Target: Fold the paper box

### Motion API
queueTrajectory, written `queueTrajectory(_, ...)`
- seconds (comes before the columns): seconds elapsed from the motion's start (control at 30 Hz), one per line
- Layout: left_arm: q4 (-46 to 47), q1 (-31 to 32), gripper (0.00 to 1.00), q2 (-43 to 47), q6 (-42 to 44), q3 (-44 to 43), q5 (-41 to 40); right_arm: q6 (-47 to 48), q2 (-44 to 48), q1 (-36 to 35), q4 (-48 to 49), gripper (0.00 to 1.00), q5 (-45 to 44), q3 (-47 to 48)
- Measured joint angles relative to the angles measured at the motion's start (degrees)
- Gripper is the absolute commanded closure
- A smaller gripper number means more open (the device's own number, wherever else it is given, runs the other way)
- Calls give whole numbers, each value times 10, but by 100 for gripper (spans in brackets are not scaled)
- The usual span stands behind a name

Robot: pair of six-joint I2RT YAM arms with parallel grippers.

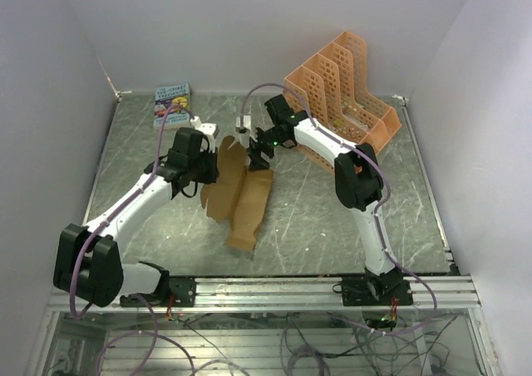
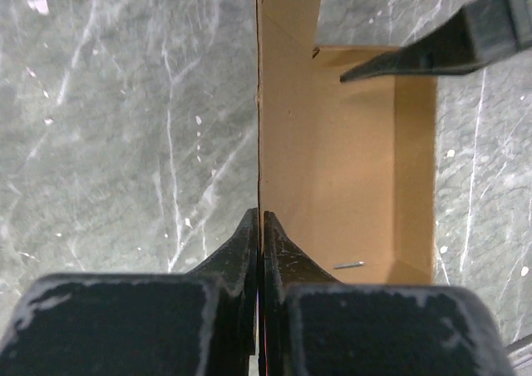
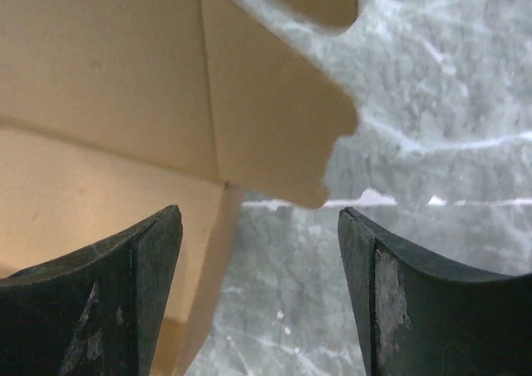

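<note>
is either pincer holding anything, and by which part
The left pincer is shut on the paper box, pinching the upright edge of one side wall. The right pincer is open near a tabbed flap, holding nothing.

The paper box (image 3: 100, 85) runs off the right wrist view; book (image 1: 172, 104) title probably unreadable

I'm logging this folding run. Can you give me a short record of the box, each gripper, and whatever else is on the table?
box: tan cardboard, partly folded, mid-table
left gripper: shut on an upright wall of the box
right gripper: open, at the tabbed flap, not gripping it
rack: orange, far right corner
book: far left corner
</note>
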State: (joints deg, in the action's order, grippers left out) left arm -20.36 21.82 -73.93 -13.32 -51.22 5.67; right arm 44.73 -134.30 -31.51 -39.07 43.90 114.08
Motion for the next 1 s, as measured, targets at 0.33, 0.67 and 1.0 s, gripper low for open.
queueTrajectory(0.33,-20,0,91,-19,41,-70,0,-76,134,5,63,41,-56,-205)
queueTrajectory(0.67,-42,0,90,-68,67,-101,31,-142,143,1,164,46,-92,-233)
queueTrajectory(1.0,-53,0,90,-70,76,-117,52,-151,123,-14,182,58,-135,-231)
